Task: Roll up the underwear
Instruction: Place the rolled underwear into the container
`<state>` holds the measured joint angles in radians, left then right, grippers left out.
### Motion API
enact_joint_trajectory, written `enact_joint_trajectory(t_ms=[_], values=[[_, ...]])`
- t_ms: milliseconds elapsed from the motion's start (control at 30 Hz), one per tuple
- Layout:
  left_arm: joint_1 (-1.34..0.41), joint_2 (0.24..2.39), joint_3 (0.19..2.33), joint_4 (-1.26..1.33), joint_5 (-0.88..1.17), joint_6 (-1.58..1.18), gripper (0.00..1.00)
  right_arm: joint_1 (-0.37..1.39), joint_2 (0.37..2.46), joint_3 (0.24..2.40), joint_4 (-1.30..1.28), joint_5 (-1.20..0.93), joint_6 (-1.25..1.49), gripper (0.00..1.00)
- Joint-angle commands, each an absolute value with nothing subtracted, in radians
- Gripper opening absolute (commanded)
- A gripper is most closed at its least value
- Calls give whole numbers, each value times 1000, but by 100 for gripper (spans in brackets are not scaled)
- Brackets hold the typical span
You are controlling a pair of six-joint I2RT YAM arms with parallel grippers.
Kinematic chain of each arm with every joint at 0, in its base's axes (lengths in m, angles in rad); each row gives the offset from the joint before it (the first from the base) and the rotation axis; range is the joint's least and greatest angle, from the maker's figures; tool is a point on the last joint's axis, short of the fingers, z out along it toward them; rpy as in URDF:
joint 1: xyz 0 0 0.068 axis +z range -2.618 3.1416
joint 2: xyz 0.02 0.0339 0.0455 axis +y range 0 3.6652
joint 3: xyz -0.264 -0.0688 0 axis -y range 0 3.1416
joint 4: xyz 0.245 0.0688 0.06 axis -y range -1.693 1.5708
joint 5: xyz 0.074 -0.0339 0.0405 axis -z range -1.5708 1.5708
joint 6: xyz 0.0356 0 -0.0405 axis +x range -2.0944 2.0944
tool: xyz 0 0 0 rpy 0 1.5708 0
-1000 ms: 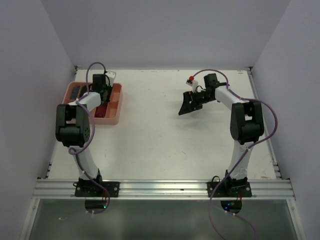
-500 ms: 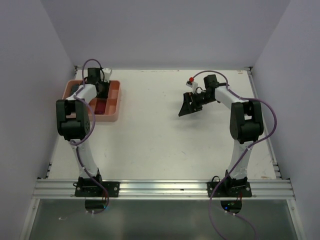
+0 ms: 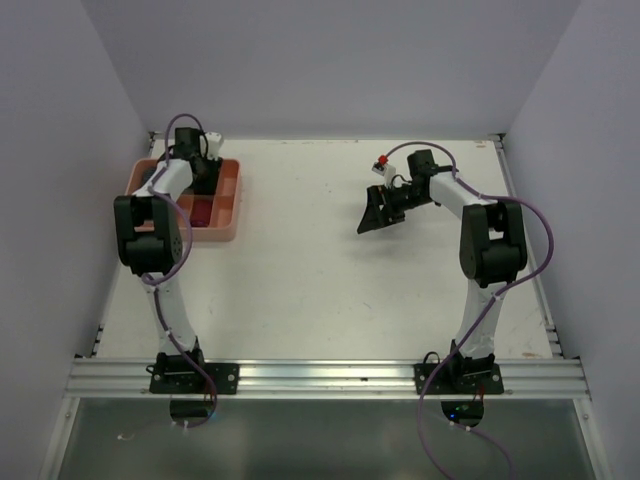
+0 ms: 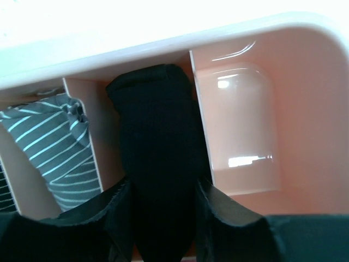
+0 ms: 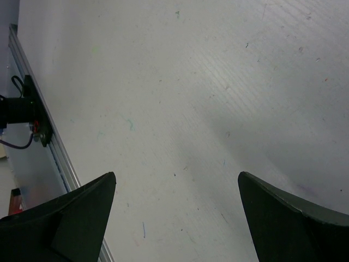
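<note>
Clerk: Item one, the black underwear [image 4: 158, 158]?

Checker: Rolled into a tight bundle, lying lengthwise in the middle compartment of the tray [image 4: 305, 109], one end against the tray's far wall. Probably stowed there because the roll is finished.

Clerk: Item two, the striped underwear [image 4: 60, 153]?

Checker: Also bundled, in the compartment adjoining the black one, with a divider between them.

Clerk: Left gripper [image 4: 163, 199]?

Checker: Over the tray, fingers straddling the near end of the black roll, one along each side. It is black on black, so whether they pinch it or stand free of it cannot be told. The placing suggests a set-down into the slot.

Clerk: Right gripper [image 5: 177, 185]?

Checker: Well apart from the tray, over bare table [image 5: 191, 82], jaws spread wide with nothing between them. Judged parked, out of the way.
</note>
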<state>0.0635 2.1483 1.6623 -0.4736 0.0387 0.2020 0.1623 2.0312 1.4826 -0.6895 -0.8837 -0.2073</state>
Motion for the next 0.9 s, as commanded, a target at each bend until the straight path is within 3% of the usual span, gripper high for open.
enact_joint_trajectory(t_ms=[0, 133, 400, 700, 867], values=[[74, 2131, 1620, -529, 67, 190, 46, 158, 2008, 1491, -703, -911, -219, 99], [71, 2071, 1595, -494, 66, 204, 57, 158, 1994, 1488, -701, -913, -218, 99], [67, 2022, 1600, -470, 71, 215, 63, 158, 1962, 1473, -703, -910, -221, 99], [64, 1915, 1618, -425, 74, 219, 80, 158, 1934, 1466, -701, -907, -233, 99], [52, 1833, 1623, -413, 95, 239, 98, 156, 1896, 1473, -701, -864, -248, 99]])
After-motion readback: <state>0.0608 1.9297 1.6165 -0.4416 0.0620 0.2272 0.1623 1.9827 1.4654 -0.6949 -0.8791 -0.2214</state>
